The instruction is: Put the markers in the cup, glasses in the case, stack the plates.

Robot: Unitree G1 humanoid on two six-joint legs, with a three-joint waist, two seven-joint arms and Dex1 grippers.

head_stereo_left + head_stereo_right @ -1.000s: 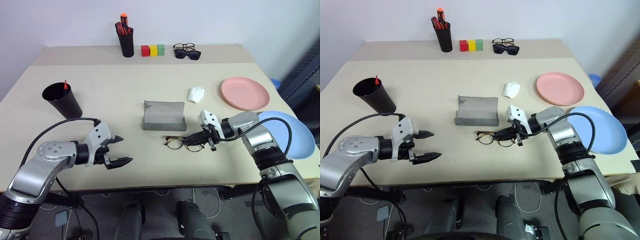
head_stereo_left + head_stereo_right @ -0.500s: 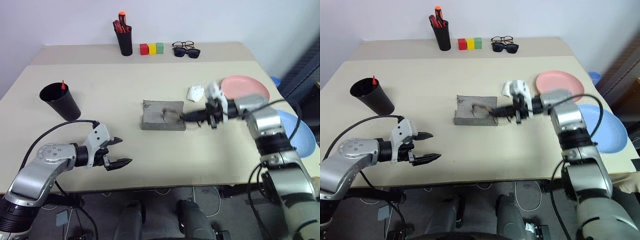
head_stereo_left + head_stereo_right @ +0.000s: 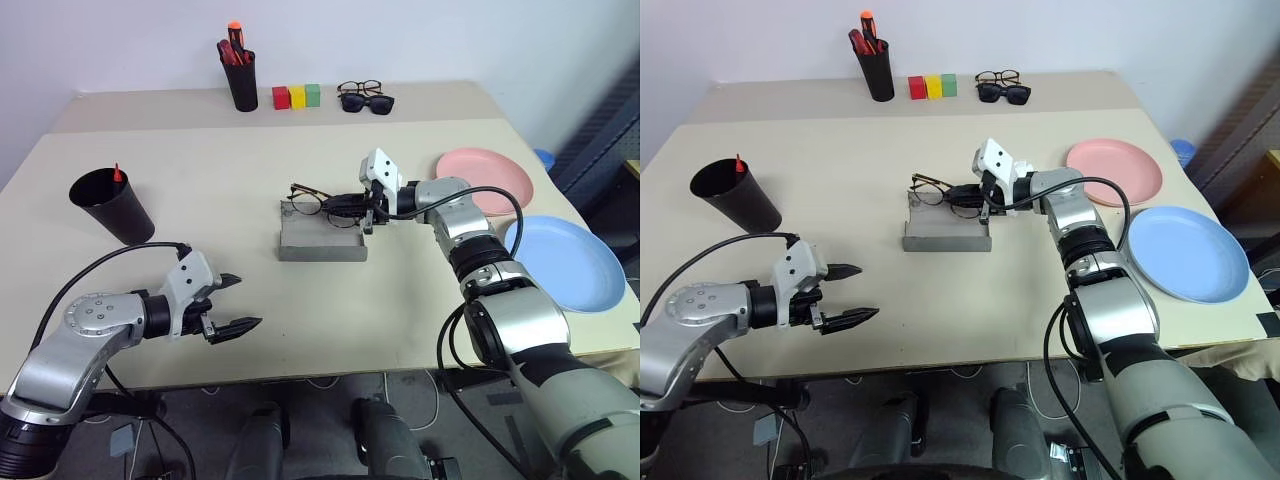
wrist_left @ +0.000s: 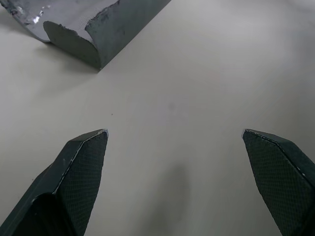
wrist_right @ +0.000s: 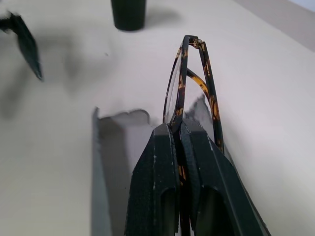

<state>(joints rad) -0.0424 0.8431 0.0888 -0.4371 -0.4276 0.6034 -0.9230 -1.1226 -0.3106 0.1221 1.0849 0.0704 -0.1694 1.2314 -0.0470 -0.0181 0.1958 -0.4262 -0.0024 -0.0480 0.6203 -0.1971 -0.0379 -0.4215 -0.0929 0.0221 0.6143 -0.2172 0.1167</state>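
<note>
Glasses [image 5: 197, 93] black-and-amber mottled frame; case [image 3: 320, 245] grey; cup [image 3: 105, 205] black; plates salmon pink [image 3: 487, 180], light blue [image 3: 570, 262]; blocks [image 3: 296, 96] red, yellow, green; table [image 3: 200, 160] beige.

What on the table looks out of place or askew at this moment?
Little stands out. The glasses hang in the air over the open grey case, pinched by the right gripper, not yet inside. One marker leans in the cup. The plates lie apart, unstacked.

Left gripper [image 4: 174, 135] hanging over the bare beige table [image 4: 206, 73], its two black fingers [image 4: 81, 162] standing wide apart, grey case [image 4: 106, 24] lying ahead
</note>
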